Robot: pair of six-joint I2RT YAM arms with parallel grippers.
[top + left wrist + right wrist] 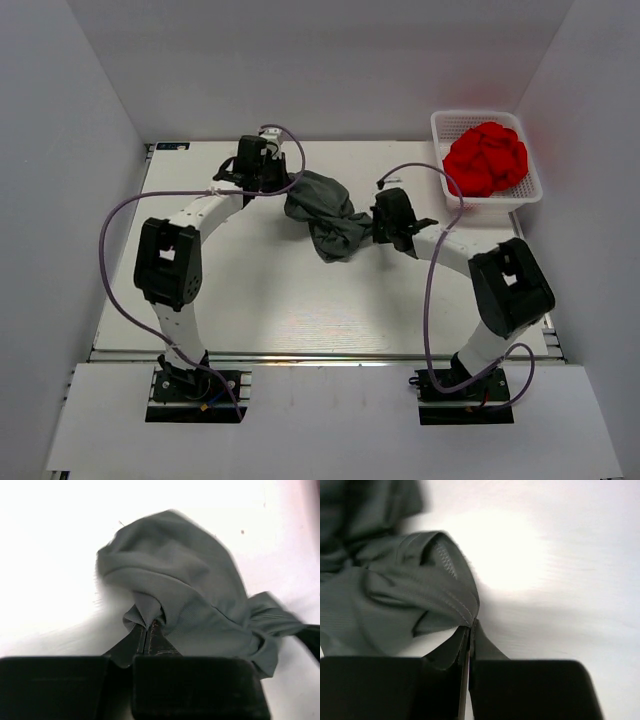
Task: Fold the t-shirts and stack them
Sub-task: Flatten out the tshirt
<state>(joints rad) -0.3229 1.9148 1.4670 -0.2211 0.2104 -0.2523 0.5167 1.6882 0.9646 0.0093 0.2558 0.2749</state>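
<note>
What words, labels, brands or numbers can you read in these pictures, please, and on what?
None can be read. The grey t-shirt shows no print, the white basket no marking, and a small dark label at the far left corner is too small to read.

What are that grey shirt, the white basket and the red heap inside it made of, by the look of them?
The grey shirt: soft, thin matte knit cloth, probably cotton or a blend; it crumples, and a stitched hem shows. The white basket: likely moulded plastic, with a lattice wall. The red heap: looks like bunched cloth; too small to tell more.
</note>
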